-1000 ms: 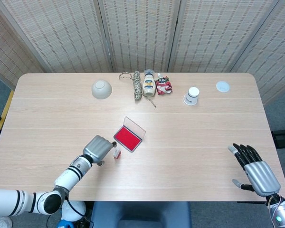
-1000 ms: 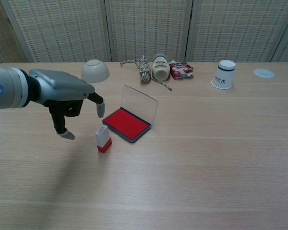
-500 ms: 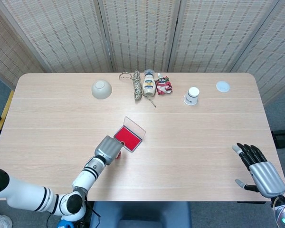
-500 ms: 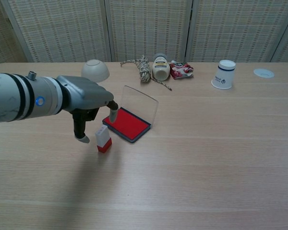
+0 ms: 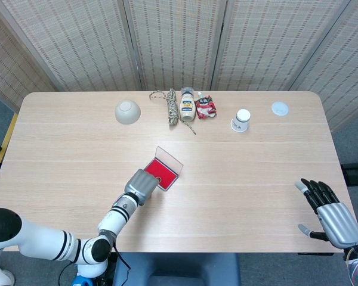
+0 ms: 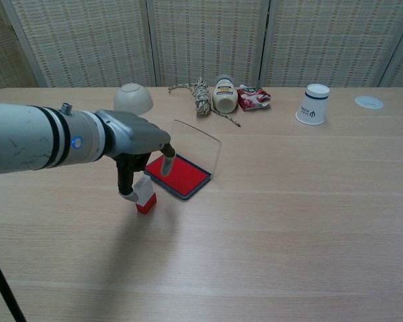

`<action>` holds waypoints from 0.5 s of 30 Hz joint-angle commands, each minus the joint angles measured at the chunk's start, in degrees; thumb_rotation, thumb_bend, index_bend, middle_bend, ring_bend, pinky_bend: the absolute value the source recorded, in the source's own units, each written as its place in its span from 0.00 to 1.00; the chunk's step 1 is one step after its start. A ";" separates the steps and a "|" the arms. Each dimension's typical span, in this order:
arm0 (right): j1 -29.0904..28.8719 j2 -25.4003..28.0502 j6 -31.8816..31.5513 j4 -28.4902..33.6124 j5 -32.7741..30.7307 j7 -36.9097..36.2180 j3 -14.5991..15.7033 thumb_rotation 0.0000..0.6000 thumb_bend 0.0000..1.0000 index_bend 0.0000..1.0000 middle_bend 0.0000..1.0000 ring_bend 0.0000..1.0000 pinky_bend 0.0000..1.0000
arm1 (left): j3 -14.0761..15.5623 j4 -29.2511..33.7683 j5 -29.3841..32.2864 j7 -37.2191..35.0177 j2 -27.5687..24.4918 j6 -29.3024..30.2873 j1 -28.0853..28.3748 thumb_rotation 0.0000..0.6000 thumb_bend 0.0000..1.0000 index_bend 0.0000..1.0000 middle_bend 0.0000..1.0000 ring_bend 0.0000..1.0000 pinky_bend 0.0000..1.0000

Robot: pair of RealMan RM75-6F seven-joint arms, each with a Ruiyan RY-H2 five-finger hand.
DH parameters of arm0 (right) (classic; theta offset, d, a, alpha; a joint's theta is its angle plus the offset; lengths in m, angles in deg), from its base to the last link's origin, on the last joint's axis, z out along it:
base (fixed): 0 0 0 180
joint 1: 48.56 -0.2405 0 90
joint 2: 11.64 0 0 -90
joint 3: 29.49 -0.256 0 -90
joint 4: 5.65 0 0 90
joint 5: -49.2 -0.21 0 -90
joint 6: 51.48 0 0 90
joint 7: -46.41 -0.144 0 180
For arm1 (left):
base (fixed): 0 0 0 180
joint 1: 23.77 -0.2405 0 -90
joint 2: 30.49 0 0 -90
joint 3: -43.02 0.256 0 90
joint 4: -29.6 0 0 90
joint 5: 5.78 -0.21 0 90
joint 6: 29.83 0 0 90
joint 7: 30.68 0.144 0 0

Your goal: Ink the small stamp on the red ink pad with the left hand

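The small stamp [image 6: 145, 196], white with a red base, stands upright just left of the open red ink pad [image 6: 182, 174], whose clear lid [image 6: 196, 145] is tilted up. My left hand [image 6: 138, 145] hovers over the stamp with fingers pointing down. One fingertip [image 6: 128, 195] is right beside the stamp's left side and another [image 6: 168, 167] hangs over the pad's near corner, so the stamp is not gripped. In the head view my left hand [image 5: 141, 184] hides the stamp beside the ink pad [image 5: 161, 171]. My right hand [image 5: 329, 213] hovers open above the table's front right.
Along the back stand an upturned bowl [image 6: 133, 98], a rope coil [image 6: 201, 92], a lying bottle [image 6: 224, 94], a red packet [image 6: 254, 98], a paper cup [image 6: 314, 104] and a white lid [image 6: 369, 102].
My left hand has moved right and lowered until its fingers straddle the stamp, covering it in the head view. My right hand has drifted slightly toward the table's front right corner.
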 commanded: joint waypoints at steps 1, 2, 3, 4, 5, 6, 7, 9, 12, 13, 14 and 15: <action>0.00 0.02 0.02 0.00 -0.01 -0.01 0.00 1.00 0.19 0.00 0.00 0.00 0.00 | 0.06 -1.02 0.25 -1.29 -0.06 -1.68 0.20 1.00 0.26 0.37 1.00 0.90 0.84; 0.02 0.03 -0.05 0.01 0.01 -0.03 -0.02 1.00 0.19 0.00 0.00 0.00 0.00 | 0.08 -1.30 0.19 -1.68 -0.01 -2.06 0.23 1.00 0.26 0.37 1.00 0.90 0.84; 0.04 0.04 -0.13 0.01 0.04 -0.02 -0.03 1.00 0.19 0.00 0.00 0.00 0.00 | 0.11 -1.59 0.15 -2.08 0.04 -2.44 0.24 1.00 0.26 0.37 1.00 0.90 0.84; 0.10 0.04 -0.25 0.02 0.06 0.00 -0.05 1.00 0.19 0.00 0.00 0.00 0.00 | 0.22 -1.96 0.18 -2.50 0.09 -2.94 0.28 1.00 0.26 0.37 1.00 0.90 0.84; 0.13 0.03 -0.33 0.02 0.08 0.01 -0.06 1.00 0.19 0.00 0.00 0.00 0.00 | 0.34 -2.27 0.18 -2.75 0.14 -3.23 0.34 1.00 0.26 0.38 1.00 0.90 0.84; 0.14 0.02 -0.35 0.01 0.07 0.03 -0.07 1.00 0.19 0.00 0.00 0.00 0.00 | 0.47 -2.60 0.15 -2.93 0.19 -3.49 0.42 1.00 0.26 0.38 1.00 0.90 0.84; 0.14 0.00 -0.31 -0.01 0.03 0.09 -0.09 1.00 0.19 0.00 0.00 0.00 0.00 | 0.59 -3.04 0.11 -3.21 0.26 -3.79 0.52 1.00 0.26 0.38 1.00 0.90 0.84; 0.09 -0.02 -0.15 0.00 -0.04 0.14 -0.09 1.00 0.19 0.00 0.00 0.00 0.00 | 0.71 -3.65 -0.03 -3.62 0.33 -4.07 0.66 1.00 0.26 0.38 1.00 0.90 0.84; 0.07 -0.05 -0.09 0.00 -0.31 0.20 -0.24 1.00 0.19 0.00 0.00 0.00 0.00 | 0.86 -4.20 -0.23 -4.35 0.24 -4.57 0.85 1.00 0.26 0.38 1.00 0.90 0.84; 0.09 -0.06 -0.12 -0.02 -0.44 0.18 -0.31 1.00 0.19 0.00 0.00 0.00 0.00 | 0.97 -4.32 -0.27 -4.60 0.18 -4.77 0.92 1.00 0.26 0.38 1.00 0.90 0.84; 0.09 -0.08 -0.15 -0.05 -0.54 0.17 -0.38 1.00 0.19 0.00 0.00 0.00 0.00 | 1.05 -4.43 -0.28 -4.78 0.13 -4.91 0.98 1.00 0.26 0.38 1.00 0.90 0.84; 0.10 -0.09 -0.15 -0.06 -0.66 0.12 -0.46 1.00 0.19 0.00 0.00 0.00 0.00 | 1.13 -4.56 -0.31 -5.07 0.09 -5.09 1.03 1.00 0.26 0.38 1.00 0.90 0.84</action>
